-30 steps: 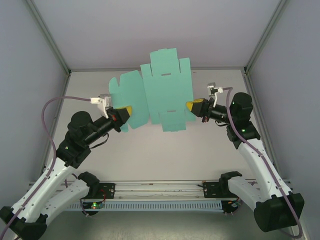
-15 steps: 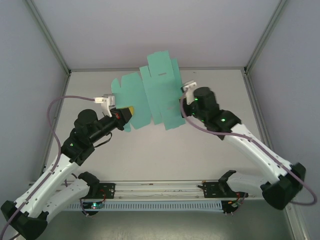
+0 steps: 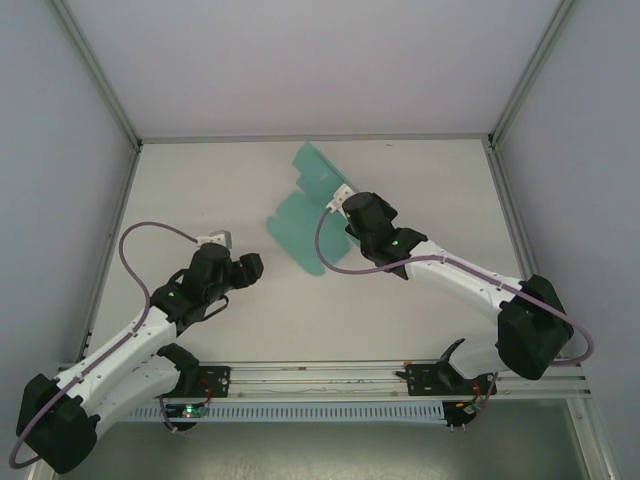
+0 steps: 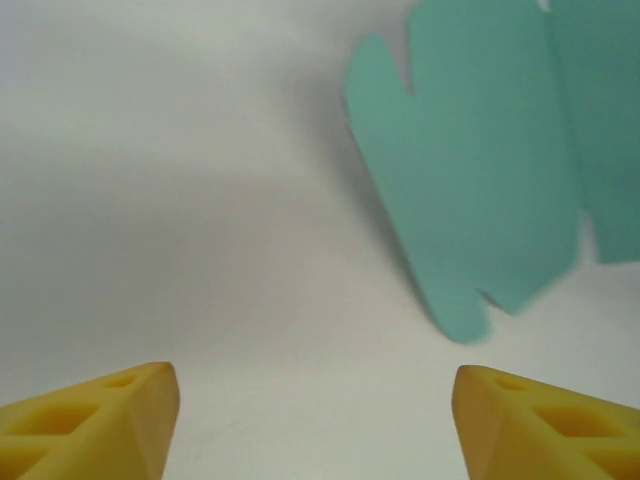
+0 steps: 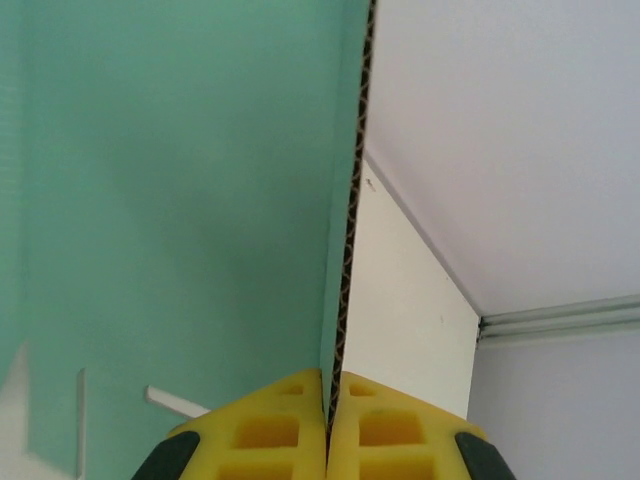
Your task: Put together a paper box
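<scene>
R gripper [image 5: 328,400] was shut tight on the box [image 5: 180,200]. Its yellow fingers [image 5: 250,430] pinched one edge of the flat sheet w/ no gap btwn them, and the card's corrugated edge ran straight up from the pinch in the wrist view. Gripping by a single edge prob. let that arm carry the whole sheet & hold it at a tilt rather than flat, so a panel could be creased against the table [image 3: 430,190].

Seen from above, the box sat mid-table toward the back. It was unfolded, w/ flaps & tabs spread. The part by the R gripper was raised and the lower flaps hung down toward the table; whether they touched it I couldn't tell.

L gripper [image 4: 315,420] was wide open, holding nothing & touching nothing, w/ its fingers [image 4: 100,420] far apart and table surface btwn them. It was low, apart from the sheet, and faced the rounded flap on the sheet's near-left side. It was prob. moving to come in for a fresh grip or to push that flap over.

Task looked early: no wall stood up, no tab was in a slot. The thin card would likely flex if pulled from one edge alone.
</scene>
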### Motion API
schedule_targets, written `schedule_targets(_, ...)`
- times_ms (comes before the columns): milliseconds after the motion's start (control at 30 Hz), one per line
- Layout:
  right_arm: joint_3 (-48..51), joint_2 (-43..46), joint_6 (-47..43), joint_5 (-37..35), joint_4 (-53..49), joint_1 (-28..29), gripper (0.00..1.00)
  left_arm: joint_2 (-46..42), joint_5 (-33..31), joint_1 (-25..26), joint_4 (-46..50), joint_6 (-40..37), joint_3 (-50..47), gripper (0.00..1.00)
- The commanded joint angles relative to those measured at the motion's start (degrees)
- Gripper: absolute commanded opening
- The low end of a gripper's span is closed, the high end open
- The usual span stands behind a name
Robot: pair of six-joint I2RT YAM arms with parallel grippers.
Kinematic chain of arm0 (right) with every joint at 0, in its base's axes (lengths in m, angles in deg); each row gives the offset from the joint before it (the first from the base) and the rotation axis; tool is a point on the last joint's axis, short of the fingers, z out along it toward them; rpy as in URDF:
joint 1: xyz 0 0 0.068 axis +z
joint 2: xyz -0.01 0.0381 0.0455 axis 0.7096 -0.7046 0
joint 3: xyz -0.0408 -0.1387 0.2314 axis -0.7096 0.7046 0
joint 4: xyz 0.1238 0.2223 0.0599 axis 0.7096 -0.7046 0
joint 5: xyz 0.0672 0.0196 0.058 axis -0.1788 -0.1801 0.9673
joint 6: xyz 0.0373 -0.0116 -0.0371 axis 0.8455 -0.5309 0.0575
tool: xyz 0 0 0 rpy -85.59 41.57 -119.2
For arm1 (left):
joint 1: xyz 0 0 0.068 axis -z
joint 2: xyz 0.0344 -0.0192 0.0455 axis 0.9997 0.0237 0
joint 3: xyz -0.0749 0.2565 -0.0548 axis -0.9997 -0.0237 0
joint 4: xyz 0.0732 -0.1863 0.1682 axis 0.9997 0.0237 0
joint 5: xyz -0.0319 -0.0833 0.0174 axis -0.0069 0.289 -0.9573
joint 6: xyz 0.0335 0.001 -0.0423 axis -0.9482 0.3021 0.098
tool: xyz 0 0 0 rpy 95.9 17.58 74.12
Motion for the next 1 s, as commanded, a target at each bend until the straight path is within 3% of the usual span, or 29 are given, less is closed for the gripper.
schedule_targets(0,2.7,-1.5,-7.7,4.0,5.6,0.0,0.00,-2.3,-6.2,0.1,9.0,1.7,0.6,0.84)
schedule_targets(100,4.9,-2.7,-12.9,3.7,10.6,0.4,0.00,-4.8,-4.4,0.1,10.1,0.0,2.0,1.00)
schedule_targets(267,9.9,-4.6,-27.4,-2.5,27.5,2.6,0.00,-2.4,2.5,0.1,8.9,-3.3,9.8,1.00)
schedule_targets(433,15.1,-5.5,-39.9,-2.3,42.4,4.8,0.00,8.6,4.7,-0.1,10.9,-5.7,25.1,1.00)
schedule_targets(667,16.6,-5.8,-42.3,-3.4,46.6,6.7,0.00,28.2,15.1,-1.2,12.9,-6.4,45.4,1.00)
schedule_targets(767,16.8,-4.9,-40.9,-3.0,45.8,6.7,0.00,34.3,18.8,-1.3,15.4,-7.5,50.7,0.93)
schedule_targets(967,17.3,-3.6,-39.8,-2.4,44.6,7.0,0.00,41.0,19.9,-1.4,18.4,-9.4,56.8,0.89)
